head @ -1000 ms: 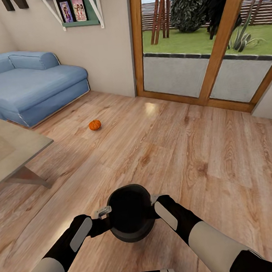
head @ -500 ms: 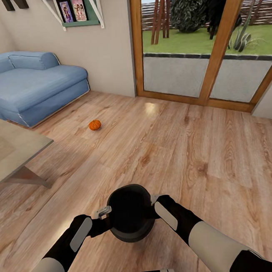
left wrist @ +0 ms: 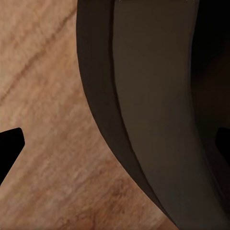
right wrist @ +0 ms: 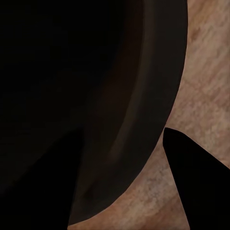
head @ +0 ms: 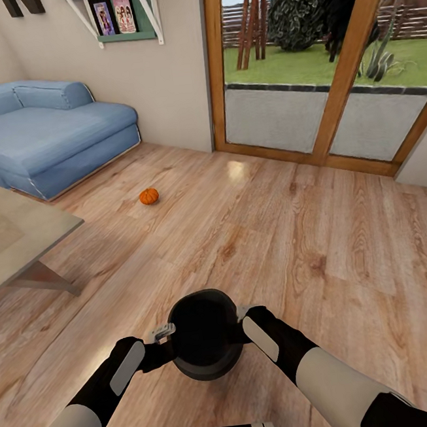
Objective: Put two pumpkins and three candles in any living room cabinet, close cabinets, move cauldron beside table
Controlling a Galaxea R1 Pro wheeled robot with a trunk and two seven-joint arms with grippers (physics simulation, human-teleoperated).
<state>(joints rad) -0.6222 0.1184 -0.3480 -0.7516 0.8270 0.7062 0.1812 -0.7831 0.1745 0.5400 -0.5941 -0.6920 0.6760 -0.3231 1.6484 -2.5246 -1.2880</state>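
A two-armed robot holds one matte black cauldron (head: 205, 336) between its grippers above a wood-plank floor (head: 322, 241) in a living room. The left gripper (head: 162, 334) meets the pot's rim on one side and the right gripper (head: 244, 315) meets it on the opposite side. In the left wrist view, the left fingers (left wrist: 9, 148) stand on either side of the cauldron's wall (left wrist: 153, 110), one outside over the floor and one at the dark inner side, wide apart around the rim. In the right wrist view, the right fingers (right wrist: 196, 177) straddle the rim (right wrist: 153, 96) too.

The cauldron is round-bellied, with a wide dark mouth facing up, and is broader than either gripper.

One small bright-orange pumpkin (head: 148, 196) lies on the floor well beyond the fingers, toward the left gripper's side, near a blue sofa (head: 47, 132). One pale grey-beige surface (head: 12, 234), on slanted legs, stands farther out on the left gripper's side, apart from the cauldron. A wood-framed glass door (head: 329, 63) fills the far wall.
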